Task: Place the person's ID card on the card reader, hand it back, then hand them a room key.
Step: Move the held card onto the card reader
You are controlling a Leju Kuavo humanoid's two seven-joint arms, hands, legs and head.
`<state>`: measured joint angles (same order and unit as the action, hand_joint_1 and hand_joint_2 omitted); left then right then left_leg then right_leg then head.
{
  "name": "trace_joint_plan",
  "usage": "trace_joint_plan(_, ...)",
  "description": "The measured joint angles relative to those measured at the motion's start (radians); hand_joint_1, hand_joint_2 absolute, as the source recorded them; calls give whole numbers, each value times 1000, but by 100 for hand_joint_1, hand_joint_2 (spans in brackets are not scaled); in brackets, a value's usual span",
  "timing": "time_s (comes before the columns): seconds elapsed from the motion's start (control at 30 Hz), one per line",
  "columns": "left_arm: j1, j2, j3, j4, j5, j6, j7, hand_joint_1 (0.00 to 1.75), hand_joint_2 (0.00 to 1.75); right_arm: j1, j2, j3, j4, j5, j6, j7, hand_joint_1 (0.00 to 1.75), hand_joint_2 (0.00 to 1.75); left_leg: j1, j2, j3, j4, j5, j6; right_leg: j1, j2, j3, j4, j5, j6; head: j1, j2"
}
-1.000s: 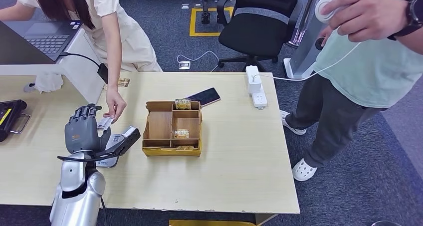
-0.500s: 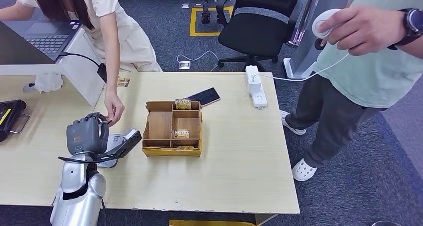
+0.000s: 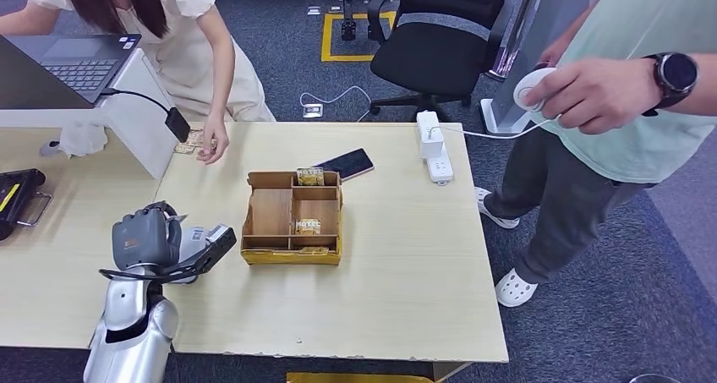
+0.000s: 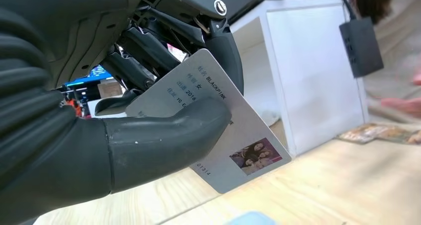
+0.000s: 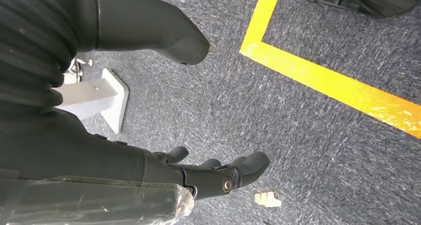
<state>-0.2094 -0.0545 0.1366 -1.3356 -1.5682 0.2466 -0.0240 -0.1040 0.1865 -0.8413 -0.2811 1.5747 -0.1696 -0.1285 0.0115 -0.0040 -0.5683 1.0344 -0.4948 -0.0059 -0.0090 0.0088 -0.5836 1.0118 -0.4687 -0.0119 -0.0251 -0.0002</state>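
Note:
My left hand is raised just above the table's left part, its fingers curled. In the left wrist view the thumb and fingers pinch a white ID card with printed text and a small photo. The card reader, a white and light grey device, lies on the table right beside that hand. A wooden tray at the table's middle holds yellow room key cards in its compartments. My right hand hangs over the carpet, fingers apart and holding nothing.
A person in cream leans at the far left, one hand resting on the table's far edge by some small cards. A phone and a white power strip lie behind the tray. Another person stands at the right with a round white device on a cable.
The person gave the ID card to my left hand, whose fingers closed on it. Their hand then drew back to the table's far edge. My hand sank slightly toward the reader.

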Motion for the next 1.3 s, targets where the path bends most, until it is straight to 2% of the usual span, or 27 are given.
trace_joint_plan(0.2,0,16,0,61,0,-2,35,175,175,-1,0,-1,0,0,0,-2,0,175,0,0,0,0,0,0,0,0,0,0,0,0,0,0)
trace_joint_plan(0.47,-19,72,-30,181,-2,6,160,175,175,-5,0,-1,-1,0,1,-5,0,175,0,0,1,0,0,0,0,0,1,0,0,0,0,0)
trace_joint_plan(0.5,-22,80,-37,200,-2,4,166,169,175,-6,0,-1,-1,0,1,-6,0,175,0,0,2,0,0,0,0,1,1,0,0,0,0,0)
trace_joint_plan(0.6,-25,102,-55,248,-2,-11,170,159,175,-7,0,-2,-1,0,3,-8,0,175,0,0,2,0,0,0,0,0,1,0,0,0,0,0)
trace_joint_plan(0.7,-32,129,-88,284,-2,-30,170,172,175,-10,0,-2,-1,0,5,-10,0,175,0,0,2,0,1,-1,0,-1,2,0,0,0,0,0)
trace_joint_plan(0.77,-42,141,-105,306,-2,-37,155,173,175,-13,0,-2,-1,0,5,-12,0,175,0,-1,3,0,1,0,0,-1,4,0,0,0,0,0)
trace_joint_plan(0.93,-62,153,-111,346,-2,-43,122,173,175,-17,0,-2,-1,0,5,-13,0,175,-1,-1,7,-1,1,0,0,-2,7,0,0,0,0,0)
trace_joint_plan(1.3,-75,158,-114,373,-2,-44,120,172,175,-18,0,-2,-1,0,5,-13,0,175,0,-1,10,-1,2,-1,0,-2,10,1,1,-2,0,0)
